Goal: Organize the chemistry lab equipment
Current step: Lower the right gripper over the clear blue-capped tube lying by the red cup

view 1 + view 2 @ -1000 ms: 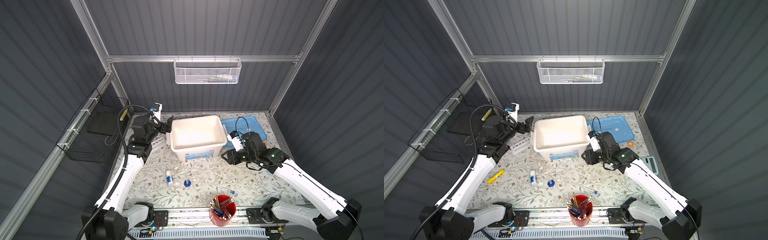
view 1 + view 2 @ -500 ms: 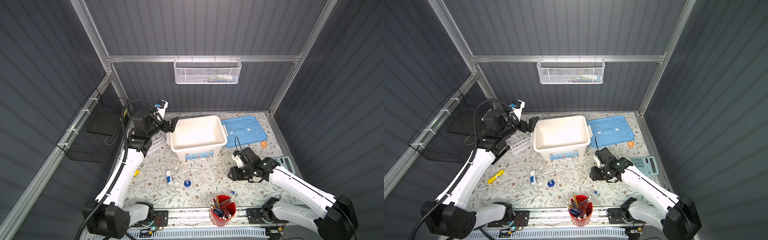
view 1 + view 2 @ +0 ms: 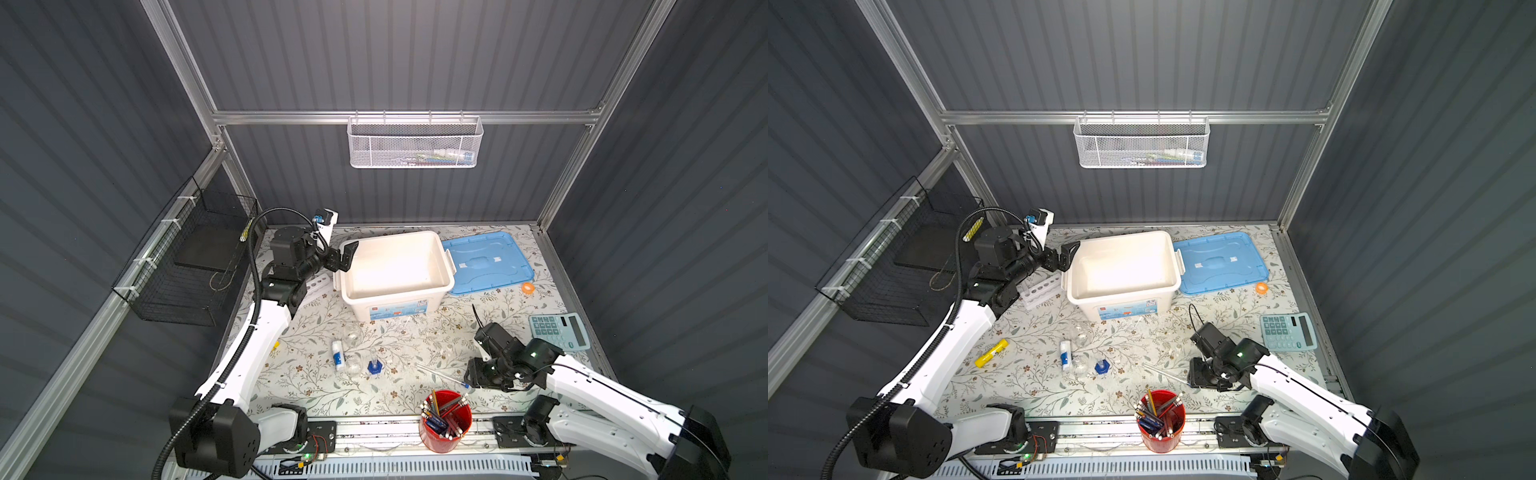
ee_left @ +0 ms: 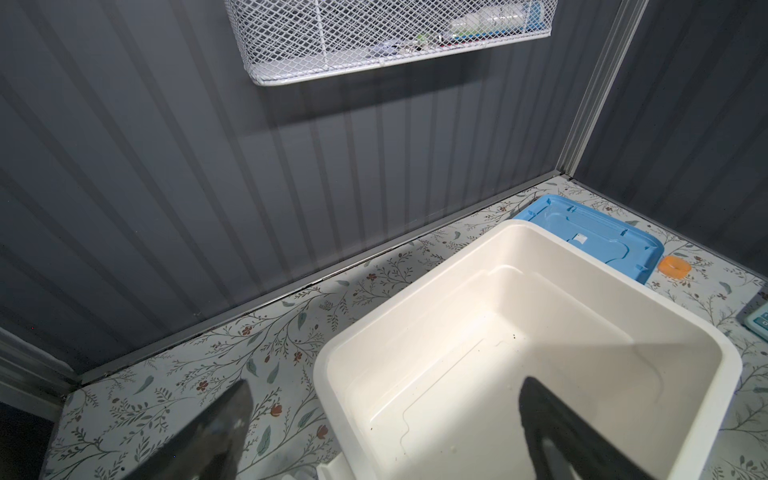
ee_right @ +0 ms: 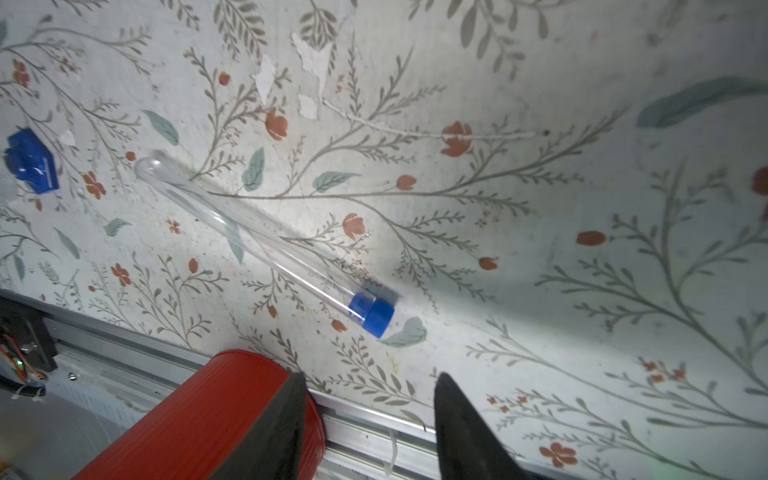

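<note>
Now, right gripper (image 5: 368,380) poised by a capped test tube (image 5: 266,245), jaws parted and empty.
Tube lies flat on the mat (image 5: 540,208) near the red cup (image 5: 199,419): probably light, slick, brittle, apt to roll; pinch mid-barrel. Left gripper (image 4: 385,381) gapes empty at the white bin (image 4: 561,291).

The left gripper (image 3: 343,258) reaches forward, jaws spread wide; the right gripper (image 5: 370,380) points down, jaws half parted, empty.
</note>
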Robot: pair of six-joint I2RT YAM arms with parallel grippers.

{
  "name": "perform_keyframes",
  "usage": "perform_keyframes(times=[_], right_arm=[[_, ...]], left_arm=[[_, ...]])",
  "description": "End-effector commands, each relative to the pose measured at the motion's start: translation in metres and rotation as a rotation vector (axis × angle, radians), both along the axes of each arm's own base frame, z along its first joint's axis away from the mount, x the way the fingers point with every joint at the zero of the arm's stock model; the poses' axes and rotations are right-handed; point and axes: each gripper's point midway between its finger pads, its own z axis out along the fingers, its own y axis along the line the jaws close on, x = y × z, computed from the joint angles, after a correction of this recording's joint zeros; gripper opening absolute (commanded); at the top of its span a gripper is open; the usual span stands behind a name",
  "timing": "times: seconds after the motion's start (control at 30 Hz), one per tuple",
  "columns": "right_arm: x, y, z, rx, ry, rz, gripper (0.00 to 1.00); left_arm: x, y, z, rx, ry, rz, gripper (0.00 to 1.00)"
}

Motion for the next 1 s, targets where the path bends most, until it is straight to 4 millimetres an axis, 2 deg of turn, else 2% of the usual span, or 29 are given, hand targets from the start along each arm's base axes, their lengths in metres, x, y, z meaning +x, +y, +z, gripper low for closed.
perform_keyframes(times=[0.0,0.2,0.33,0.63,0.97], right_arm=[[0.003,0.000,-0.009,-0.042,0.000,0.003,0.51],[0.008,0.008,-0.014,-0.047,-0.009,0.083,0.52],[0.004,0.012,-0.021,-0.036,0.022,0.109,0.51],[-0.002,0.013,-0.021,-0.036,0.028,0.149,0.50],[0.011,0.021,-0.026,-0.132,0.036,0.229,0.48]], left_arm=[[-0.007,0.001,0.016,0.009,-0.059,-0.005,1.00],[-0.009,0.000,0.016,0.021,-0.059,-0.016,1.00],[-0.010,0.000,0.016,0.024,-0.060,-0.021,1.00],[-0.011,-0.003,0.016,0.023,-0.057,-0.037,1.00],[-0.013,-0.004,0.018,0.025,-0.060,-0.045,1.00]])
